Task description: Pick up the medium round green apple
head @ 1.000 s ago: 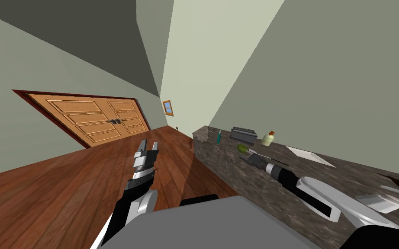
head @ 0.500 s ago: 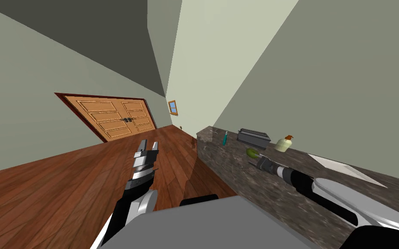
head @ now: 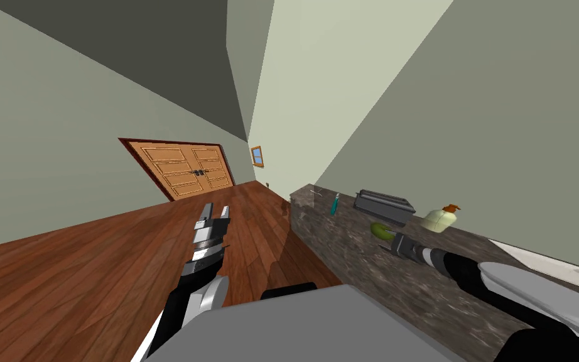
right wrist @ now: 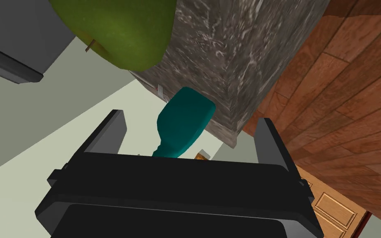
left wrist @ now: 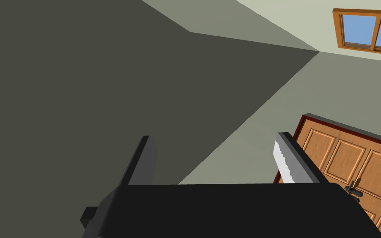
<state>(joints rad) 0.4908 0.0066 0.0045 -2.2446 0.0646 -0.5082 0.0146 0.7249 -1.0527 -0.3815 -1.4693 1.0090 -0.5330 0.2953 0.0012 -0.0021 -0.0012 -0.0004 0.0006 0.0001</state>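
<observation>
The green apple (head: 380,230) lies on a dark marbled countertop (head: 345,264), in front of a grey box. My right gripper (head: 387,242) reaches over the counter and sits just short of the apple. In the right wrist view the apple (right wrist: 119,29) looms large beyond one fingertip, off to the side of the open gripper (right wrist: 189,132); nothing is between the fingers. My left gripper (head: 214,217) hangs open over the wooden floor, its fingers (left wrist: 289,159) wide apart.
On the counter stand a grey box-like appliance (head: 384,206), a cream soap bottle (head: 440,219), a teal bottle (head: 334,204) near the counter's end, and a white flat sheet (head: 552,264). A wooden double door (head: 184,170) is in the far wall.
My head view has swung, so the door and counter things sit further right in the picture. The right gripper has stayed close by the apple. The left arm has not moved.
</observation>
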